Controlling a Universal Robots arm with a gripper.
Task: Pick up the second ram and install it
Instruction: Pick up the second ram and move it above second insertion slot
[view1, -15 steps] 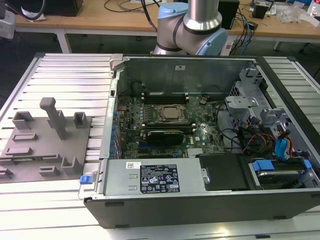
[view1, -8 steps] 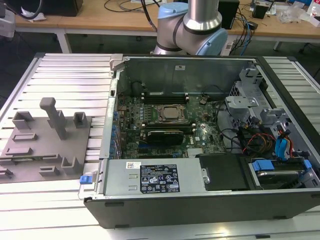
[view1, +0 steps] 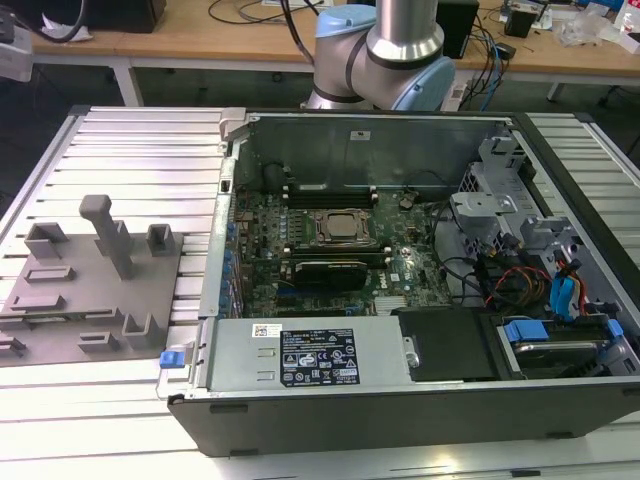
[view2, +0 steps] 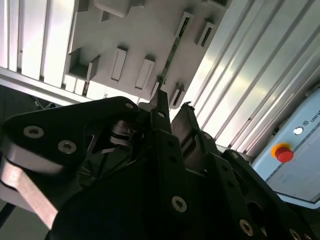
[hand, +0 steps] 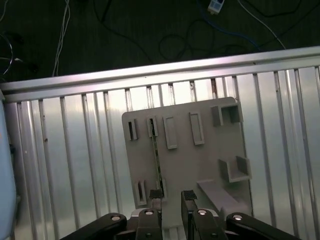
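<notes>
on the grey fixture plate (hand: 200, 165), at the exterior view's left beside the open computer case (view1: 400, 425), the second ram (hand: 155, 160) stands on edge in a slot. the gripper (hand: 172, 196) hovers above, fingers (hand: 156, 194) parted and empty. light, stiff, fragile (thin board, i judge): pinch its flat faces mid-length.

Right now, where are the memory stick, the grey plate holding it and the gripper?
second ram (hand: 155, 155): first wrist view, middle of its thin upper edge.
grey fixture plate (hand: 200, 160): first wrist view, bare flat face.
gripper (hand: 171, 196): first wrist view, midway between the fingertips.
</notes>
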